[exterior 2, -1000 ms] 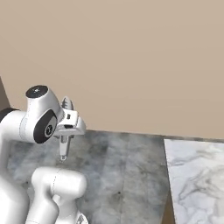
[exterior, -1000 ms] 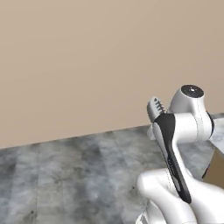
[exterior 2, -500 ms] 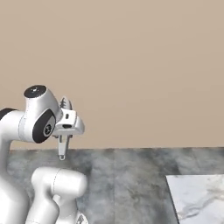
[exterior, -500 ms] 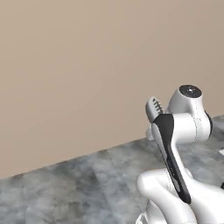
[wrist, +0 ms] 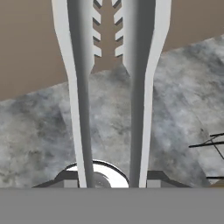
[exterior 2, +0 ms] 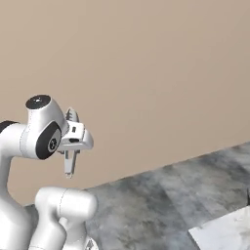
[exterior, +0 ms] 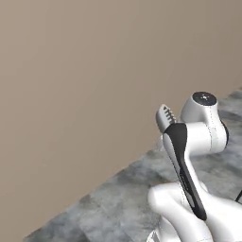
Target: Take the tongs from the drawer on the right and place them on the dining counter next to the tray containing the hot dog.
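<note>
Grey metal tongs (wrist: 109,87) ride clamped in the gripper (exterior 2: 70,155), the fingers partly closed around the two slim arms near their joined end; the ridged tips point away from the hand, over veined grey floor (wrist: 39,131) before a plain tan wall (exterior 2: 146,73). The tongs also show beside the raised wrist in the left base view (exterior: 165,118). A white marble corner (exterior 2: 227,234), probably the dining surface, lies low to the right. Carrying well likely means keeping the wrist steady and the grip firm while the base travels.
</note>
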Robot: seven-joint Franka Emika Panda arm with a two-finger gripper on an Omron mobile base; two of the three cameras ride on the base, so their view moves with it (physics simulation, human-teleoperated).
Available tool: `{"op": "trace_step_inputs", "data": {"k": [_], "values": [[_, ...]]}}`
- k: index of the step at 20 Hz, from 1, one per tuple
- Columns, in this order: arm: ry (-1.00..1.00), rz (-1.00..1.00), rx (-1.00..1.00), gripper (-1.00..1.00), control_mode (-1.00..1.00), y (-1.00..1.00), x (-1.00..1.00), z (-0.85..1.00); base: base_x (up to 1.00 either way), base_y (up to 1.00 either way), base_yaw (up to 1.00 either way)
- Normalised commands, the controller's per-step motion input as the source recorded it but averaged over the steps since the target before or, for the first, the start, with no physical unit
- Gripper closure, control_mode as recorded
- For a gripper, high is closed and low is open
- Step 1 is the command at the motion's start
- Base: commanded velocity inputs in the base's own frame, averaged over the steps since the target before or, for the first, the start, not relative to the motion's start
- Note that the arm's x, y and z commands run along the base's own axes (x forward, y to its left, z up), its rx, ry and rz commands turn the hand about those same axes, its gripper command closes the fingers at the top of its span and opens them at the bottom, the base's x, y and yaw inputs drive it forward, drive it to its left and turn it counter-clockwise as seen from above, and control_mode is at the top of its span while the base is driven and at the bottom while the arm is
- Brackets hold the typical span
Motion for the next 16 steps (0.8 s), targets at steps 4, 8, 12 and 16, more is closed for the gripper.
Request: {"op": "trace_step_inputs", "data": {"k": [4, 8, 12, 16], "values": [[0.0, 0.0, 0.0, 1.0, 1.0, 0.0, 0.0, 0.0, 1.0, 0.28, -0.62], [0.0, 0.0, 0.0, 1.0, 1.0, 0.0, 0.0, 0.0, 1.0, 0.14, -0.61], [0.0, 0.0, 0.0, 1.0, 1.0, 0.0, 0.0, 0.0, 1.0, 0.06, -0.6], [0.0, 0.0, 0.0, 1.0, 1.0, 0.0, 0.0, 0.0, 1.0, 0.14, -0.57]]}}
